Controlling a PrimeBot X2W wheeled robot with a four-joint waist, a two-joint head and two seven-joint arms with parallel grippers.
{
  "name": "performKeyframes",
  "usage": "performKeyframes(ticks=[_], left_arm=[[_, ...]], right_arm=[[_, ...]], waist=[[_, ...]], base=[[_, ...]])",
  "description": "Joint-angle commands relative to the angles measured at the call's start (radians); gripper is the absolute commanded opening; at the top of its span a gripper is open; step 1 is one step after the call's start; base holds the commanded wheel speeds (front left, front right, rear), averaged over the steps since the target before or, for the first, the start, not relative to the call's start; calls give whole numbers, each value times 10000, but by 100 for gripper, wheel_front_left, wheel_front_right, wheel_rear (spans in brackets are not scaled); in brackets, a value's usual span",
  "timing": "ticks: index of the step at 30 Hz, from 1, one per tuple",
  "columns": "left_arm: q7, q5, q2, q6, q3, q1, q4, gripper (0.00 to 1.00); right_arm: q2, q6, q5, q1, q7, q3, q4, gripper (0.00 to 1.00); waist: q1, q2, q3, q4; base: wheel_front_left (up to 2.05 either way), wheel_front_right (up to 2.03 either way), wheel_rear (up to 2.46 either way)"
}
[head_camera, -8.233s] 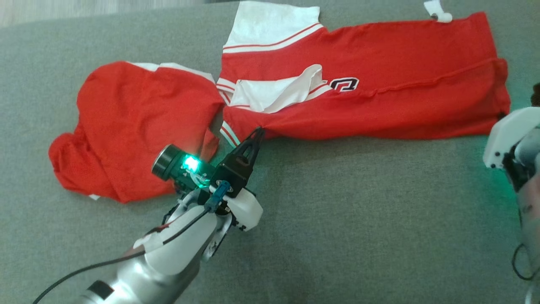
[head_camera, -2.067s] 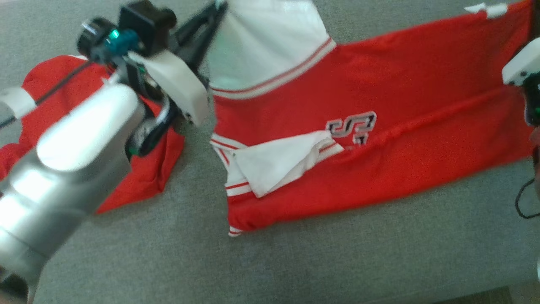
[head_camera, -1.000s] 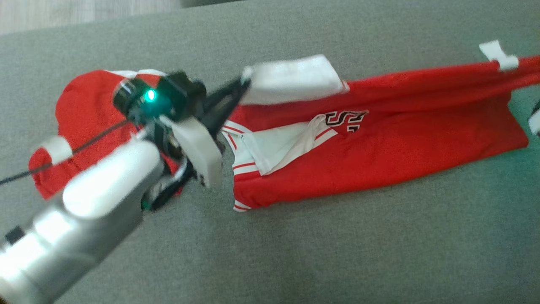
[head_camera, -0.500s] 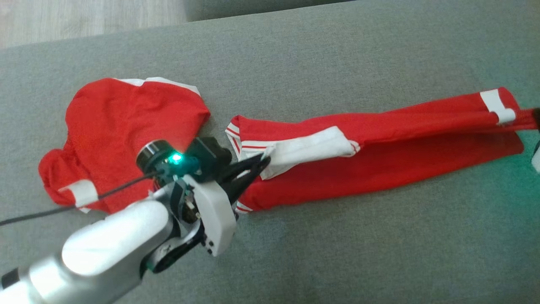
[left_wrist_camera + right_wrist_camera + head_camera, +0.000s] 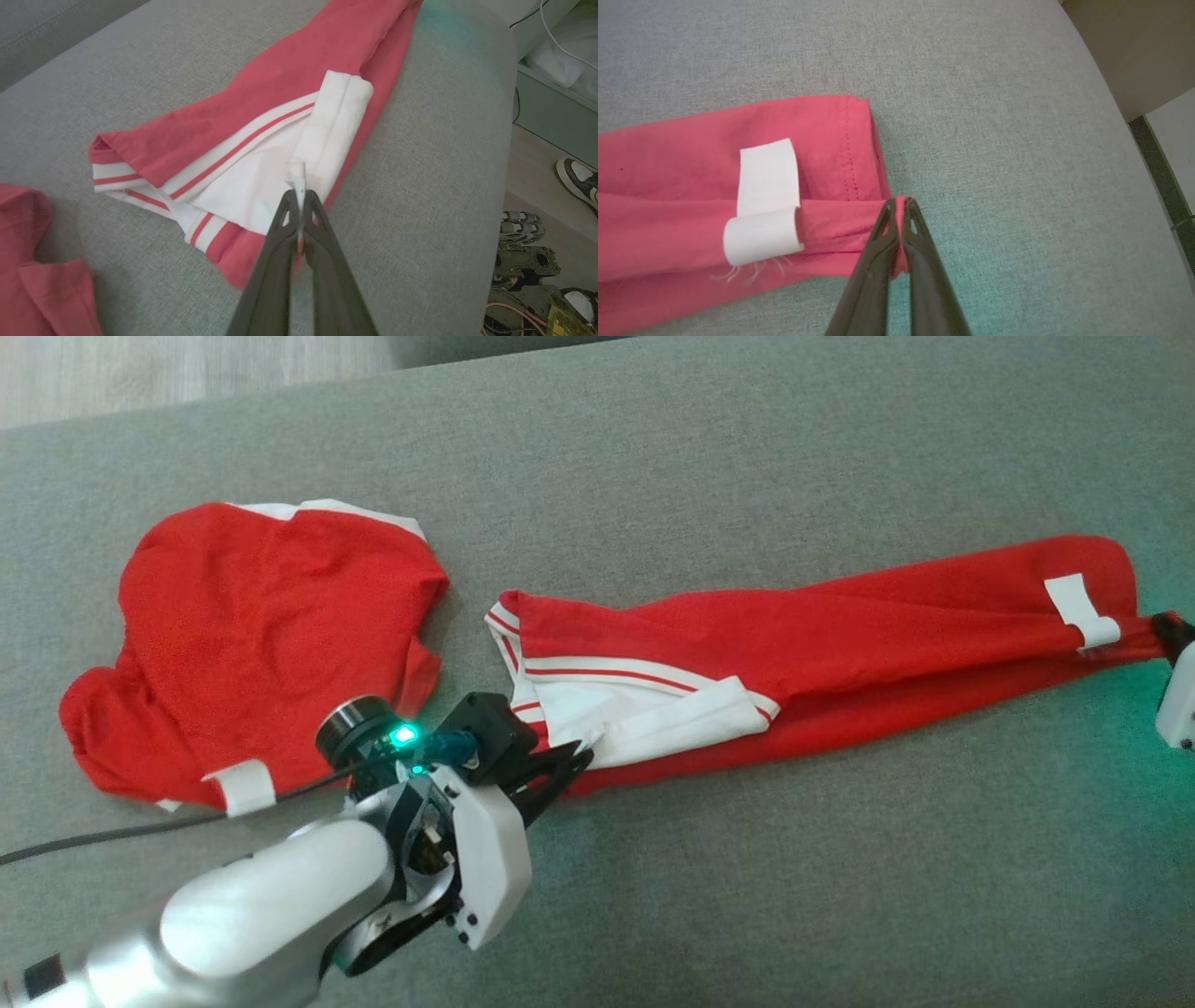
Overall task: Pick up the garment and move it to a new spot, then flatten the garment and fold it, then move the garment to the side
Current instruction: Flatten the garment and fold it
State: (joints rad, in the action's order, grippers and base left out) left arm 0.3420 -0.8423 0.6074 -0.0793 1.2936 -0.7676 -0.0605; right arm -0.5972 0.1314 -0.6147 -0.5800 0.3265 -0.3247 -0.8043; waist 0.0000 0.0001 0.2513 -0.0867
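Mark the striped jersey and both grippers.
striped jersey [image 5: 840, 625]: head view, red body.
left gripper [image 5: 297, 196]: left wrist view, between fingertips, on white sleeve.
right gripper [image 5: 899, 204]: right wrist view, between fingertips, on red hem.

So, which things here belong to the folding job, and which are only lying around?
Job: red jersey, pinched by the left gripper and the right gripper at its two ends.
Lying about: second red garment beside it; a shoe on the floor.
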Motion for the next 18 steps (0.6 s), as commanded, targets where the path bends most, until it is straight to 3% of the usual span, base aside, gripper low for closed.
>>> performKeyframes(ticks=[1, 3, 4, 5, 6, 7, 13, 18], left_arm=[[-44, 151, 115, -7, -372, -213, -105, 0], [-52, 226, 8, 35, -343, -170, 68, 0], [-67, 243, -52, 54, -332, -136, 161, 10], [-89, 268, -100, 72, -322, -102, 251, 57], [-118, 303, -146, 86, -312, -71, 337, 98], [-174, 345, -194, 67, -309, -50, 411, 100], [-1518, 27, -611, -583, -1381, -29, 650, 100], [-3561, -302, -1111, -1390, -2809, 218, 757, 100]], right_arm=[[-239, -7, -36, 264, 35, -59, 214, 0], [-210, -7, -107, 318, 181, -51, 209, 0], [-182, -7, -175, 341, 274, -28, 200, 0], [-150, -7, -238, 352, 347, 11, 192, 7], [-101, -7, -321, 363, 390, 66, 201, 88], [-27, -7, -455, 368, 419, 157, 217, 100], [291, -7, -1013, 272, -111, 722, 907, 100], [698, -7, -863, 387, -1960, 1227, 2297, 100]], waist=[[0, -1, 29, -17], [0, -1, 66, -46], [0, -1, 79, -63], [0, -1, 86, -85], [0, -1, 87, -108], [0, -1, 83, -131], [0, -1, -180, -168], [0, -1, -543, -58]], base=[[0, 0, 0], [0, 0, 0], [0, 0, 0], [0, 0, 0], [0, 0, 0], [0, 0, 0], [0, 0, 0], [0, 0, 0]])
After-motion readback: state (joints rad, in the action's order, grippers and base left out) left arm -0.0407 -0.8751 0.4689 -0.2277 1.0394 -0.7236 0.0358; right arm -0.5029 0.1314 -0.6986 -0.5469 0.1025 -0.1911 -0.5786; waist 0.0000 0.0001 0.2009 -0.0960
